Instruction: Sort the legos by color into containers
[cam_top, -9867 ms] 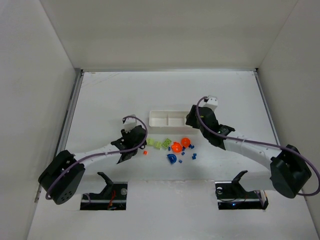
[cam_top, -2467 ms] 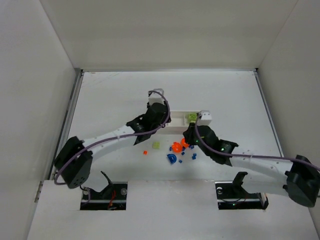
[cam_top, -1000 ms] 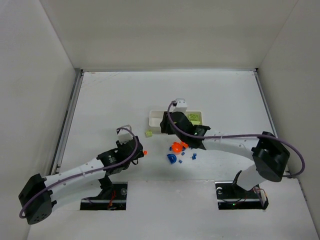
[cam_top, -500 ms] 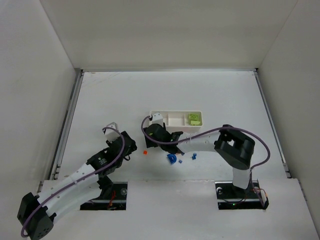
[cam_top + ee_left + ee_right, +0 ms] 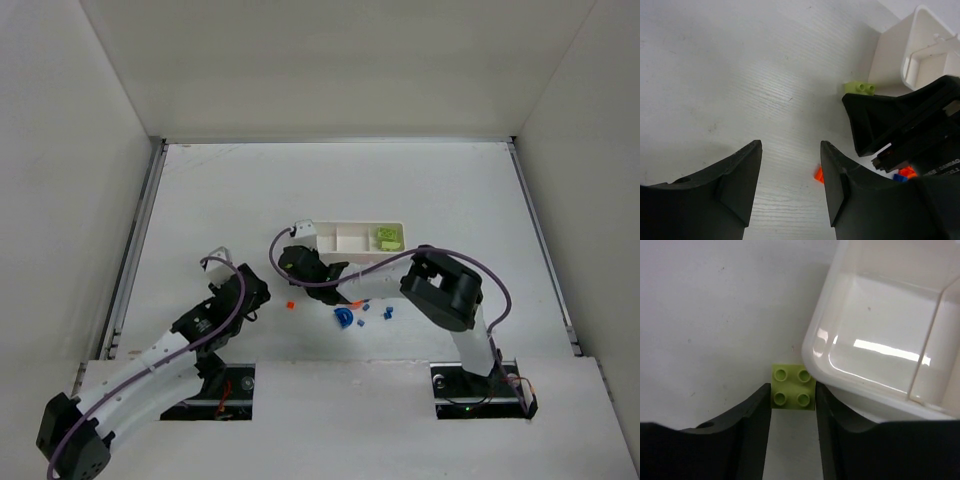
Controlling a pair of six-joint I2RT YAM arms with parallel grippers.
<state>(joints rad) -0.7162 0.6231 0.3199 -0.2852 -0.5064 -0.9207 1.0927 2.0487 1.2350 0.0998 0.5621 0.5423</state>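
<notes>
Right wrist view: the right end effector has its 2 fingers closed against either side of a green brick. The brick lies on the bench just outside the tray corner. The left end effector hangs half open and empty, with an orange brick near its fingertips. More green bricks sit in the tray's right compartment.

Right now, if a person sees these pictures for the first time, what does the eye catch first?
A lime-green brick lies on the table between the fingers of the right hand, beside a corner of the white tray. More green pieces lie in the tray's right compartment, and blue and orange bits lie scattered on the table near it.
</notes>
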